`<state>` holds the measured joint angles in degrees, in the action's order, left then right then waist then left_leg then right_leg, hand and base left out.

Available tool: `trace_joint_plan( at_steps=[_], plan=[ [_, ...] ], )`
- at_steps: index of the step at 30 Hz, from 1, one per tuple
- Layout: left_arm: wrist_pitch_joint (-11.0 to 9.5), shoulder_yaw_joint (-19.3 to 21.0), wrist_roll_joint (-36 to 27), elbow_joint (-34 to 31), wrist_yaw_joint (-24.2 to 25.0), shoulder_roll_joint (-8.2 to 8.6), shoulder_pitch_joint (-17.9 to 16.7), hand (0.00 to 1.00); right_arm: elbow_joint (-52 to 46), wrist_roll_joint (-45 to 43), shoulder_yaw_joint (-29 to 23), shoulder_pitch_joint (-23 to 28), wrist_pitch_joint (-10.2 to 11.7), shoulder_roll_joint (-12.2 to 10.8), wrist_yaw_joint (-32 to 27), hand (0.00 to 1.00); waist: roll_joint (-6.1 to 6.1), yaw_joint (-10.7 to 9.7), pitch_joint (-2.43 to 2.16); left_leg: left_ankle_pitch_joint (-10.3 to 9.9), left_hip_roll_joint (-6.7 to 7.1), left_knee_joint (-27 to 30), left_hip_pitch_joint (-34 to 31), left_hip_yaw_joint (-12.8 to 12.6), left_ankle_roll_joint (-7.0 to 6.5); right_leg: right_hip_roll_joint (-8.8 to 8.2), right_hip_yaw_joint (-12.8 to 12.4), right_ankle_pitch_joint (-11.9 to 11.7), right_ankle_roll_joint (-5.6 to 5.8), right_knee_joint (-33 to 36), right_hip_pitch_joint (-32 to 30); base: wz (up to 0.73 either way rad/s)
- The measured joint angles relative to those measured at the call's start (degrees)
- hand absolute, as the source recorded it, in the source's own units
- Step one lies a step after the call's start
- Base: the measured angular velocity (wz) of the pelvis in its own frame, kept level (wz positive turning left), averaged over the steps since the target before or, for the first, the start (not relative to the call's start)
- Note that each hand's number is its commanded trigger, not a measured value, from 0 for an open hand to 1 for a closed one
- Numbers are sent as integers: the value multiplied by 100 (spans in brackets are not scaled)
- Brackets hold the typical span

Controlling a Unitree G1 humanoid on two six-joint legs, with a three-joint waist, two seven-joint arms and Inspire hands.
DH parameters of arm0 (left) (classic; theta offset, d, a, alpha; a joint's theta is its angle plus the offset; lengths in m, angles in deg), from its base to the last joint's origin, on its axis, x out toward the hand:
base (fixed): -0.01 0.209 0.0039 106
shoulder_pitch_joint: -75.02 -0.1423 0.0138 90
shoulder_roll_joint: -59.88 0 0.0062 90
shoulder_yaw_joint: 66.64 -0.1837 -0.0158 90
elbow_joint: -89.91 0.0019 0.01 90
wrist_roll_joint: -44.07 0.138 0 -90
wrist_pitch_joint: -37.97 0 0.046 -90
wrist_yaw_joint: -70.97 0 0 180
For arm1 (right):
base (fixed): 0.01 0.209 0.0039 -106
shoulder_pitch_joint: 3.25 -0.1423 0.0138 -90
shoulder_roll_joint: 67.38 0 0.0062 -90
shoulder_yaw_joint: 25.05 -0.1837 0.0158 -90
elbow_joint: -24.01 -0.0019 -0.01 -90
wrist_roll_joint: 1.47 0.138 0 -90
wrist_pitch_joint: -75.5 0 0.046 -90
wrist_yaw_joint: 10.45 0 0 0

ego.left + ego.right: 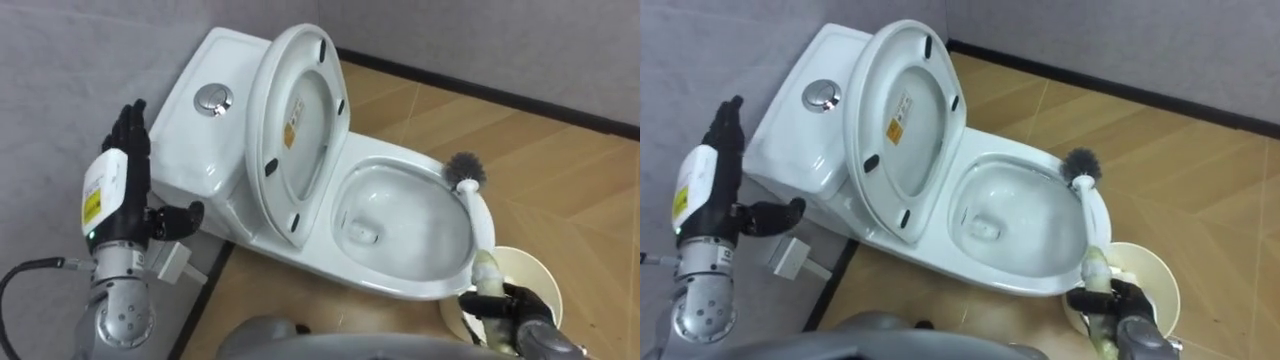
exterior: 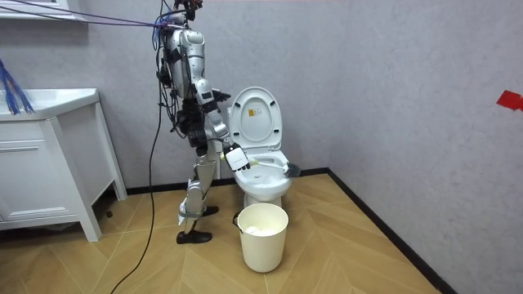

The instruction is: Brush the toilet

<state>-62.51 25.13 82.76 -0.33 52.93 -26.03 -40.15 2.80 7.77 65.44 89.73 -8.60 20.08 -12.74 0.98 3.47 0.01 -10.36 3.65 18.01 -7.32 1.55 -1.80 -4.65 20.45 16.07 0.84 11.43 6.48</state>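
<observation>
Toilet (image 1: 405, 222): white; seat and lid (image 1: 300, 120) tipped up against the tank; bowl open
Brush (image 1: 482, 212): white handle lying along the bowl's right rim; dark bristle head at the far end

The bowl (image 1: 400, 285) is open from above, and its middle is free. The lid (image 1: 300, 130) stands raised between the tank (image 1: 190, 140) and the bowl and closes off the bowl's left side. The brush (image 1: 478, 212) lies along the right rim with its head at the far edge, so that side is taken. The bucket (image 1: 535, 275) stands on the floor just beside the bowl's near right corner, below my right hand (image 1: 522, 308), which grips the brush handle. My left hand (image 1: 125, 175), fingers straight, is in the gap between the wall (image 1: 55, 80) and the tank, near both. The floor (image 1: 560, 170) to the right of the toilet is free.
</observation>
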Motion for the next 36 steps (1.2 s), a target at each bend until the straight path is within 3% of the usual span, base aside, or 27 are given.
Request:
trace_joint_plan(
  at_steps=[5,13,18,23,30,36],
  plan=[
    [-82,-17,337,52,-9,-118,74,0,0,-417,-98,14,49,73,132,100,-32,-47,23,0,-10,-11,16,-15,1,7,-69,-12,-7,9,5,-1],
    [-103,-197,898,779,22,-273,232,0,0,-944,-179,3,42,168,393,100,-45,-41,37,-1,-29,-40,111,-130,-1,6,-203,-23,-7,24,42,-5],
    [-87,-301,1085,1114,95,-287,306,0,-34,-1193,-180,-42,27,285,535,100,-31,-57,41,0,-36,-58,150,-184,-4,8,-324,-25,-7,41,32,-6],
    [54,-416,1103,1507,334,-321,338,0,-141,-1393,-179,-114,18,357,717,100,-17,-68,44,-5,-106,-75,164,-310,-8,38,-471,-62,-26,36,-19,-16],
    [173,-435,1097,1765,402,-533,351,0,-279,-1402,-179,-44,-71,465,719,100,-14,-162,33,-3,-137,-129,216,-416,-7,51,-615,-82,-34,47,-53,-9],
    [178,-411,1100,2017,450,-538,530,0,-283,-1409,-206,-51,-179,484,657,100,-25,-156,25,-1,-142,-147,305,-454,-5,55,-627,-92,-34,26,26,-1]
  ],
)
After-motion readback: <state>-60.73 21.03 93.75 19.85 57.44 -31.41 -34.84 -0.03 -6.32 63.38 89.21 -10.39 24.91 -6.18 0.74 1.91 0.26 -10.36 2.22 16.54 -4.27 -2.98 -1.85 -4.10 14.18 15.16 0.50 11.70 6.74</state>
